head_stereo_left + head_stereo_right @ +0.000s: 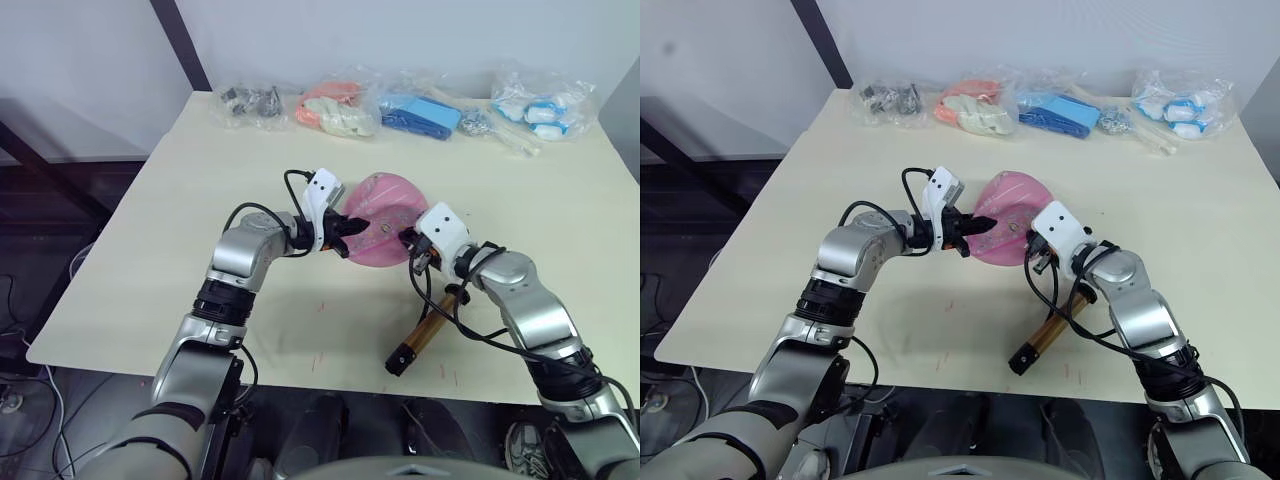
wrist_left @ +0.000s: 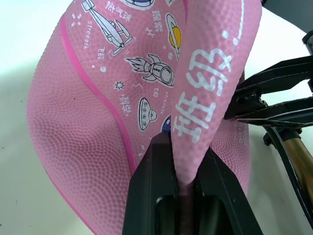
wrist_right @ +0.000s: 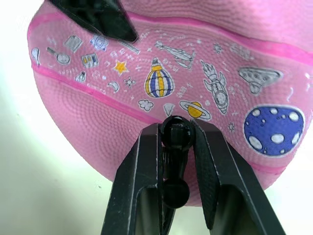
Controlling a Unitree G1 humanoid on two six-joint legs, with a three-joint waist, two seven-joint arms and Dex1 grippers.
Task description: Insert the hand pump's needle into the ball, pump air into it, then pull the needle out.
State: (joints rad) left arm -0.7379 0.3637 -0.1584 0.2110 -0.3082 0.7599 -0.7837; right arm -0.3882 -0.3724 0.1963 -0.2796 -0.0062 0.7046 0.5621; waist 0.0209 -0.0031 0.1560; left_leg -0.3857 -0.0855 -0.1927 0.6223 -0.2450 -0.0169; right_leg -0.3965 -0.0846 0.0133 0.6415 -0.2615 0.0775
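Ball (image 2: 98,122): large white Chinese characters "班级" on the pinched fold; small "streeek" beside the airplane and rocket prints. Other text: small Chinese labels beside the prints.

arms: silver shells, black joints | wrists: white housings | cables: black

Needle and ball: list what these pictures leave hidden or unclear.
1. Needle tip: in the right wrist view the black fitting meets the ball, so the pin and how deep it sits are hidden.
2. Ball's valve: covered by that fitting.
3. Pump handle: in the eye views the right arm covers its upper end.
4. Bags at the table's far edge: contents too small to identify.
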